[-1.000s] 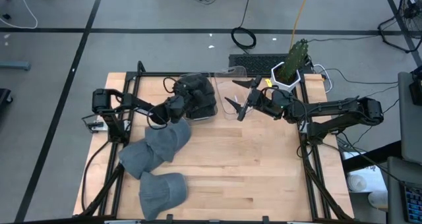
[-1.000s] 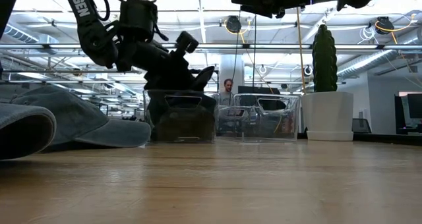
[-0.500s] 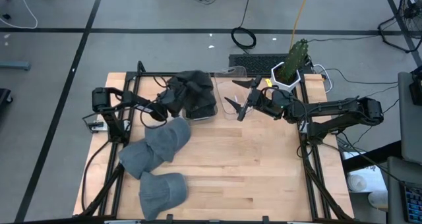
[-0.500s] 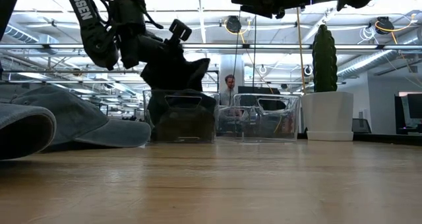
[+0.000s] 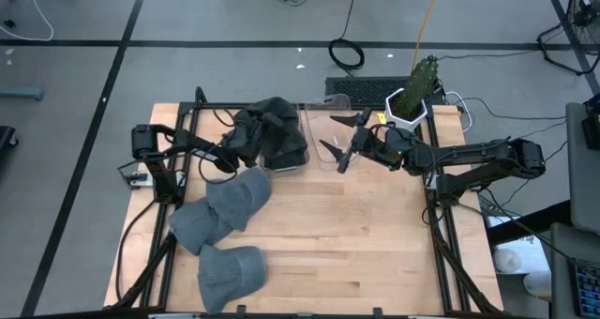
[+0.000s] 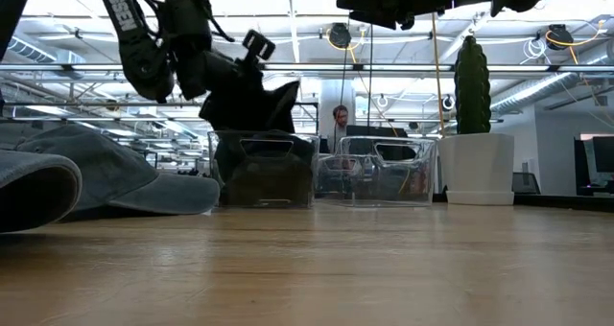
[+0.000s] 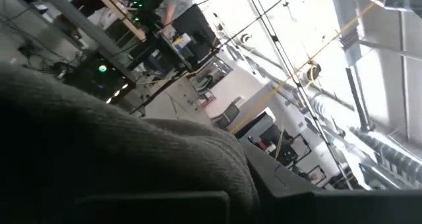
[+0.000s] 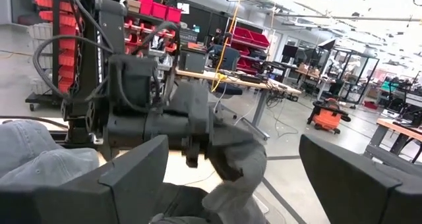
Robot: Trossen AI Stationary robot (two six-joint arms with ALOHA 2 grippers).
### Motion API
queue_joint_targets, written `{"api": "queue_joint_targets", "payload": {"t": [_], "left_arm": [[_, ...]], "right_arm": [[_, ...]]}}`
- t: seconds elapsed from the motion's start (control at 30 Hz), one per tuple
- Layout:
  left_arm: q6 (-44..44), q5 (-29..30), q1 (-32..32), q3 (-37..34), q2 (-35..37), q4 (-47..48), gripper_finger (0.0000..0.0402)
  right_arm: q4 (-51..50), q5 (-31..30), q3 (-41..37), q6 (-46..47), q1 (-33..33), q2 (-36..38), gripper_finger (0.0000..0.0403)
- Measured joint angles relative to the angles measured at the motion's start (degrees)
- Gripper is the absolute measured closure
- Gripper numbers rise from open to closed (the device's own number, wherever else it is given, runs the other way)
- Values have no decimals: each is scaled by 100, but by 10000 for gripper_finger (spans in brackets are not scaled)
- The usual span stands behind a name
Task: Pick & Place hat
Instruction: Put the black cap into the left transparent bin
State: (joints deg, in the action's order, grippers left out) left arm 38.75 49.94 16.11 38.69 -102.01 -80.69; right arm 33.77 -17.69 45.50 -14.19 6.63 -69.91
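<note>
**Op A:** From the high view, what did you have?

**Op B:** I had the left claw [image 5: 246, 143] pinched tight on a dark hat [image 5: 272, 122], lifted over the dark-filled clear bin [image 5: 286, 159] at the back of the worktop [image 5: 356, 235]. The hat looked crumpled, its cloth bunched and draped toward the bin. My right claw [image 5: 339, 143] hung spread wide above the neighbouring clear bin [image 5: 330, 131], holding nothing. Three grey hats [image 5: 225, 216] lay near the worktop's left front.

**Op A:** And the low view?

**Op B:** I saw the left claw [image 6: 251, 62] raised above the bin [image 6: 264, 168], the dark hat [image 6: 254, 101] hanging from it just over the rim. A grey hat [image 6: 106, 177] lay at the left, a cactus pot [image 6: 475, 168] at the right.

**Op A:** Left wrist?

**Op B:** Mostly dark hat cloth [image 7: 119, 158] filling the near field; I couldn't see the fingers.

**Op A:** Right wrist?

**Op B:** My own fingers [image 8: 132, 174] stood far apart, and between them the other arm's claw [image 8: 198, 145] gripped the folded hat [image 8: 231, 158].
</note>
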Motion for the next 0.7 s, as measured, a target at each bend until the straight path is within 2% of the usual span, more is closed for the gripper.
{"api": "queue_joint_targets", "payload": {"t": [0.3, 0.5, 0.7], "left_arm": [[839, 21, 22, 226, -1087, -107, 392], [552, -80, -156, 245, -1207, -321, 389], [373, -747, -289, 245, -945, -310, 312]], "right_arm": [[-24, -2, 0, -8, -111, 0, 74], [-30, -7, 0, -36, -125, 0, 74], [-20, -9, 0, -40, -125, 0, 74]]}}
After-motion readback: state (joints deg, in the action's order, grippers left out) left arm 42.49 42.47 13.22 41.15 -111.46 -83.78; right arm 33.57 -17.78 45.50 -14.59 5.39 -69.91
